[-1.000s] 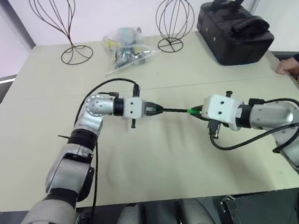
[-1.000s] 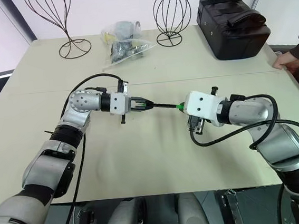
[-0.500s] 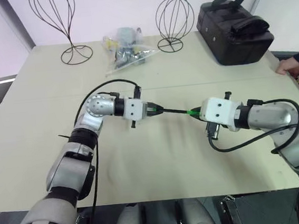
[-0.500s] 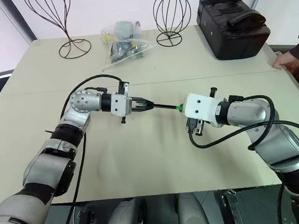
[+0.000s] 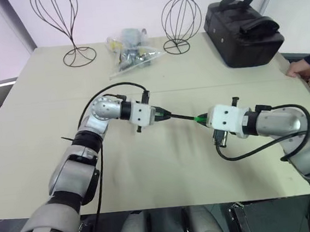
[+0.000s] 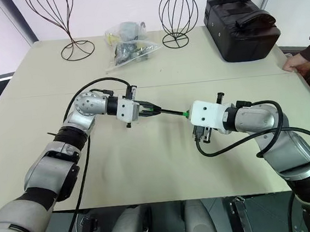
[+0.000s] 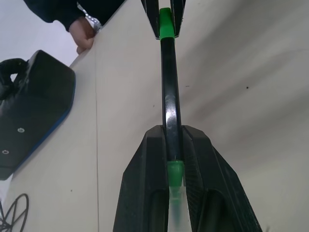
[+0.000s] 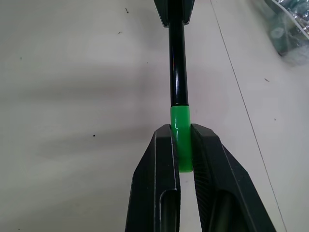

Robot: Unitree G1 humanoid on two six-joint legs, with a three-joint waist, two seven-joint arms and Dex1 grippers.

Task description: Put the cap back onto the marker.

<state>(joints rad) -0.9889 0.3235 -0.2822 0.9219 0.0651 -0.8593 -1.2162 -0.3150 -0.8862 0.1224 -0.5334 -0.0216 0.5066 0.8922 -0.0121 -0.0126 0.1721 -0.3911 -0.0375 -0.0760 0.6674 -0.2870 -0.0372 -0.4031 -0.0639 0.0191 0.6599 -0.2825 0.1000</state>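
The marker (image 5: 181,115), a thin black pen, hangs level above the table between my two grippers. My left gripper (image 5: 166,114) is shut on its rear part, where a green end (image 7: 175,171) shows between the fingers. The bright green cap (image 8: 180,130) sits over the far end of the marker (image 8: 177,63), in line with it. My right gripper (image 8: 181,145) is shut on the cap (image 5: 201,117). In the left wrist view the marker (image 7: 169,82) runs straight out to the cap (image 7: 165,26), which the right gripper's fingers pinch.
At the back of the beige table (image 5: 165,170) stand two black wire stands (image 5: 69,25) (image 5: 180,17), with a clear plastic bag (image 5: 131,51) of small items between them. A black bag (image 5: 242,28) sits back right. A person's hand (image 5: 300,69) rests at the right edge.
My left wrist has barely moved. Both grippers stay where they were, still holding the marker and the cap.
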